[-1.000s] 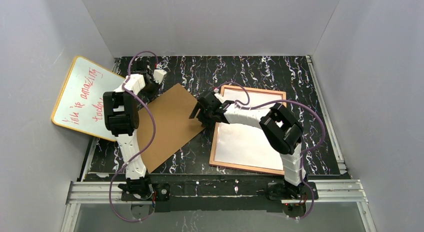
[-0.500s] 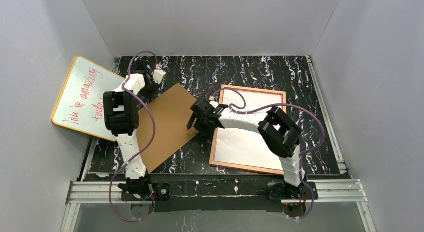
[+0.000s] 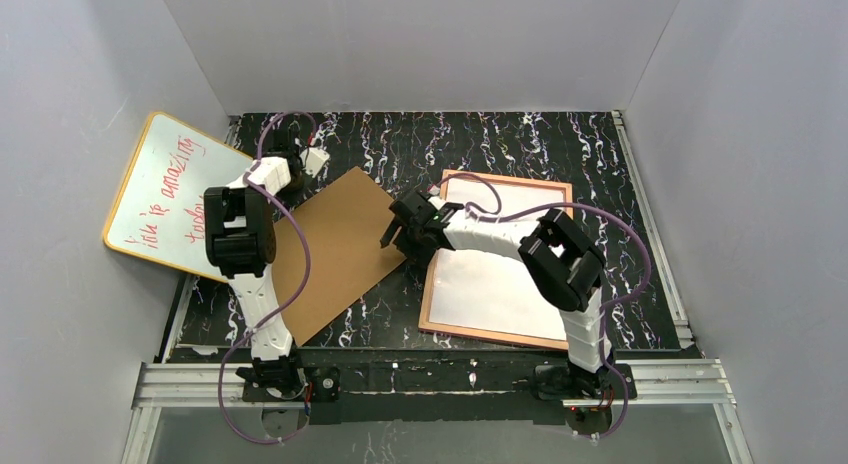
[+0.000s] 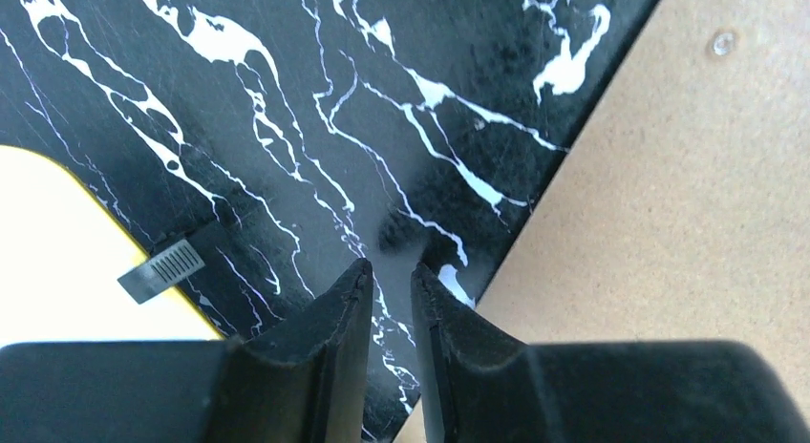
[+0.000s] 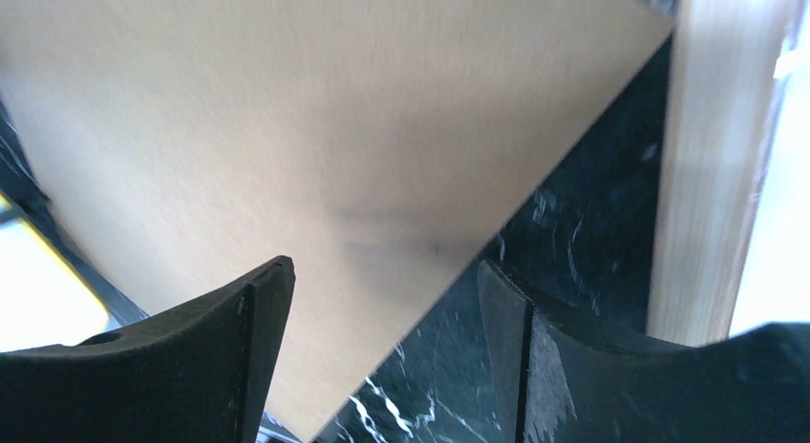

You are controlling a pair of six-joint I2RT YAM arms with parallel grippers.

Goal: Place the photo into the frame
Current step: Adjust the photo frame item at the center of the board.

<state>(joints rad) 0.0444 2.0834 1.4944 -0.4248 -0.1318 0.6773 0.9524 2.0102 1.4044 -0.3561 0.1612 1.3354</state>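
Note:
The frame (image 3: pixel 431 279) lies reverse side up at the right centre, its orange-tan rim showing. A white sheet (image 3: pixel 500 284) fills it, and it looks like the photo's white back; no printed side shows. My right gripper (image 3: pixel 392 234) is open and empty, low over the right corner of the brown backing board (image 3: pixel 335 244), just left of the frame. In the right wrist view the jaws (image 5: pixel 382 266) straddle the board's edge (image 5: pixel 334 128), with the frame's rim (image 5: pixel 712 157) at the right. My left gripper (image 3: pixel 298 179) hovers by the board's far-left edge. Its jaws (image 4: pixel 392 271) are nearly closed and empty.
A yellow-rimmed whiteboard (image 3: pixel 165 199) with red writing leans at the left wall, and its corner shows in the left wrist view (image 4: pixel 57 252). Grey walls enclose the black marbled table (image 3: pixel 520 139). Metal rails run along the near edge and the right side.
My right gripper dipped toward the board's right corner, then drew back slightly. My left wrist has shifted a little to the left. The board, the frame and the white sheet have not moved.

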